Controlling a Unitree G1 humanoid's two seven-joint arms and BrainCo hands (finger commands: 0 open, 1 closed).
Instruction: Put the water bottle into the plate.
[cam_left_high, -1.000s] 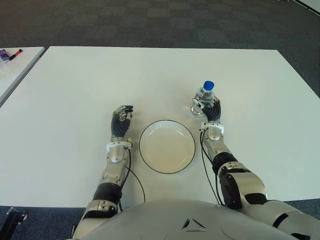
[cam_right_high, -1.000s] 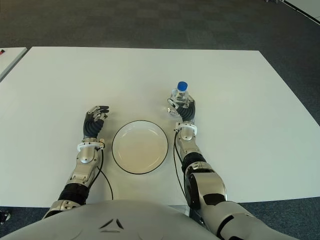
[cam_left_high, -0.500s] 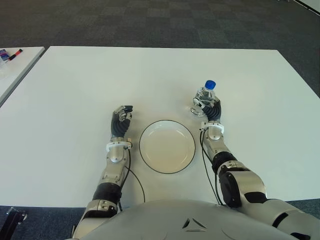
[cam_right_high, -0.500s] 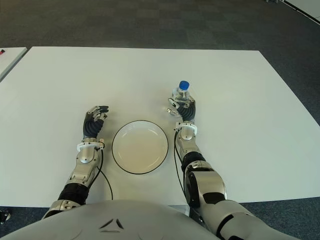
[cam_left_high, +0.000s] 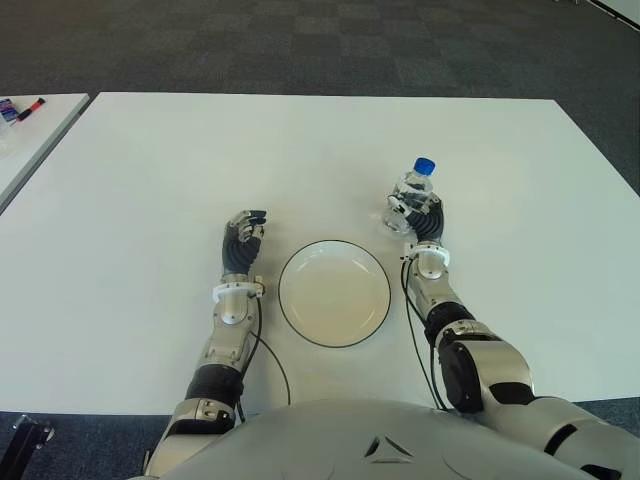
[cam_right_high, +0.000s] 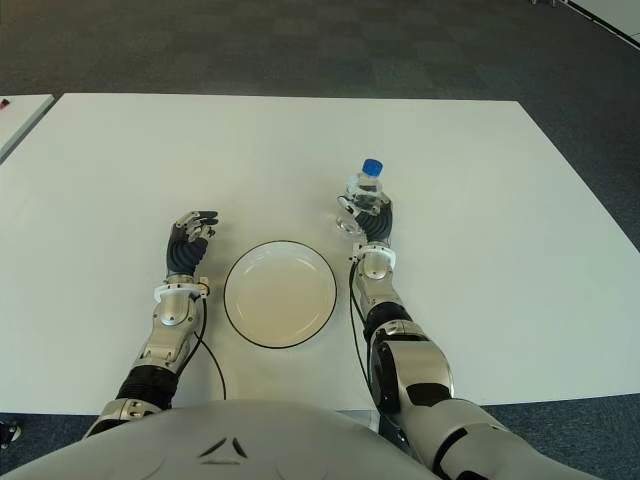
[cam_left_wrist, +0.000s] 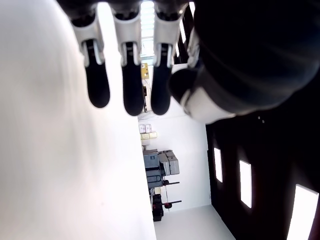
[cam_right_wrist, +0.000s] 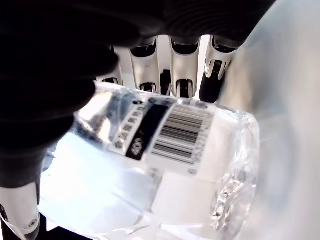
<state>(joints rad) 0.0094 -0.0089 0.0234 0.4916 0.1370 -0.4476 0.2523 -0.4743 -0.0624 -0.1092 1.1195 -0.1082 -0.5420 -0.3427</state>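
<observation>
A clear water bottle (cam_left_high: 413, 189) with a blue cap stands upright to the right of and behind the plate (cam_left_high: 334, 293), a white dish with a dark rim near the table's front. My right hand (cam_left_high: 416, 213) is shut on the bottle's body; the right wrist view shows its fingers (cam_right_wrist: 176, 70) wrapped round the labelled bottle (cam_right_wrist: 150, 165). Whether the bottle's base touches the table I cannot tell. My left hand (cam_left_high: 243, 238) shows left of the plate, fingers (cam_left_wrist: 124, 75) relaxed and holding nothing.
The white table (cam_left_high: 150, 190) spreads wide on all sides. A second white table (cam_left_high: 30, 130) with small coloured items at its far corner stands at the left edge. Dark carpet lies beyond.
The bottle and my right hand have shifted slightly away from me and to the right. The left hand has not moved.
</observation>
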